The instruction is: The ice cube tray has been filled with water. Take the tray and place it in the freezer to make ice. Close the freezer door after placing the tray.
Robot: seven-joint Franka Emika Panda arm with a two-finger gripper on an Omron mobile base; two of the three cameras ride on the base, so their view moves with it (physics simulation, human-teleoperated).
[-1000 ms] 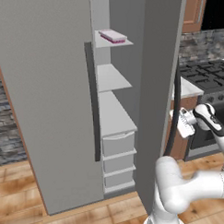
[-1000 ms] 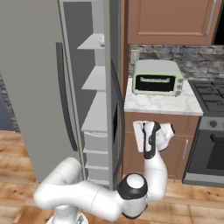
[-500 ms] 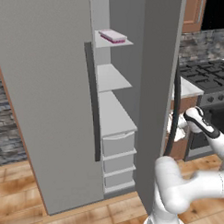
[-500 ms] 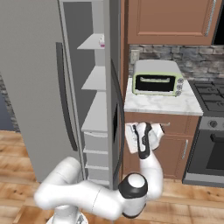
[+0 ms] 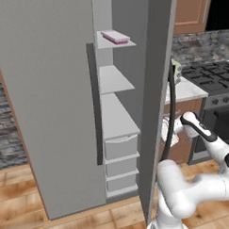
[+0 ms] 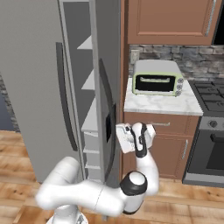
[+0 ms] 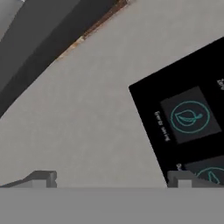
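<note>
The ice cube tray (image 5: 116, 37) lies flat on the top white shelf (image 5: 111, 42) of the freezer (image 5: 117, 121), toward the shelf's right side, pale pink-lilac with a darker edge. Below it come two more bare shelves and then three white drawers (image 5: 121, 164) stacked at the bottom.

The neighbouring refrigerator door (image 5: 50, 105) stands shut on the left, its long dark vertical handle (image 5: 94, 103) facing the room. The freezer door with the dark dispenser panel (image 6: 107, 127) stands open, edge-on to the cameras, between the freezer and the counter (image 6: 164, 101).

The end effector (image 6: 124, 138) sits low on the right, well apart from the tray and just beside that dispenser door, in front of the brown cabinet (image 6: 166, 148) under the counter. Its fingers are spread wide and hold nothing. In the hand view the two fingertips (image 7: 43, 178) rise at the bottom, far apart, facing the grey door face and the black dispenser panel (image 7: 186, 120) with its teal leaf icon.

A pale green toaster oven (image 6: 157, 78) stands on the counter, with a dark stove (image 6: 214, 131) to its right.
</note>
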